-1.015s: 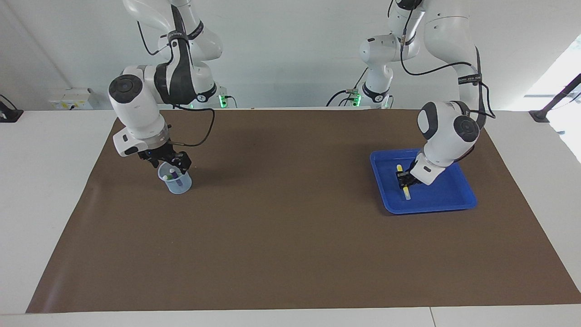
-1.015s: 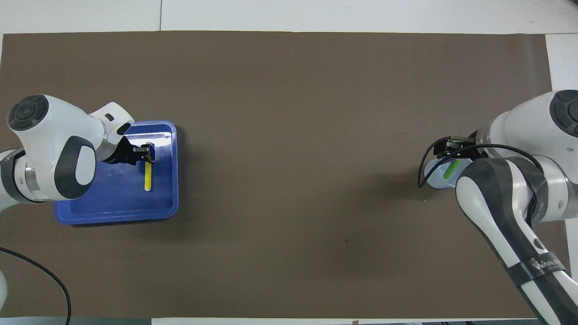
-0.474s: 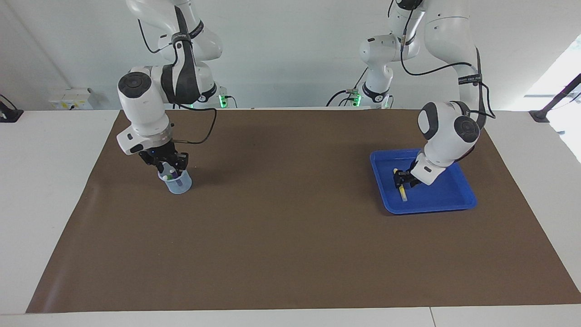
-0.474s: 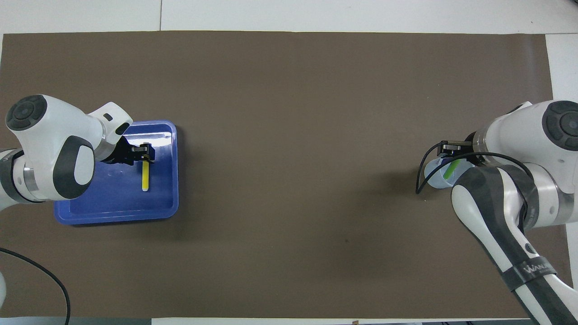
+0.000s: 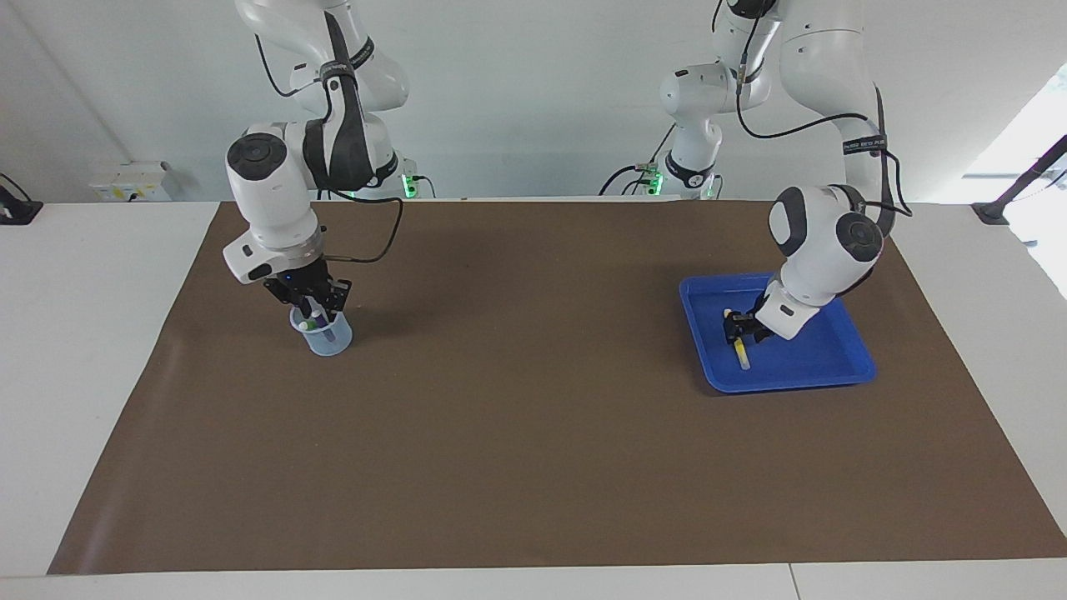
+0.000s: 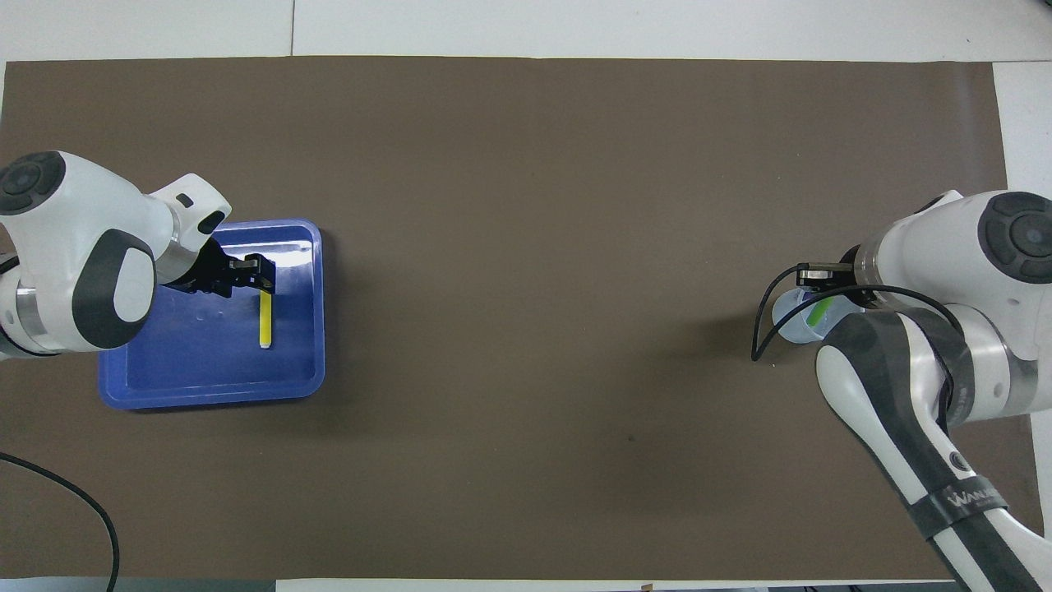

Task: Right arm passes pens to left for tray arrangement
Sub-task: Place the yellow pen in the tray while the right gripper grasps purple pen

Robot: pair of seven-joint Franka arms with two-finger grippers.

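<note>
Facing view: yellow pen (image 5: 740,353) in tray (image 5: 821,371), under left pincer (image 5: 737,330); grip unclear.

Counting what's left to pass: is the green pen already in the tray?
No, the green pen stands in the cup; only the yellow pen lies in the tray.

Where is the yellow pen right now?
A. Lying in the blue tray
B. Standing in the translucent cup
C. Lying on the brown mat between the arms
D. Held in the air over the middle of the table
A: the yellow pen lies flat in the blue tray, under the left gripper.
</note>
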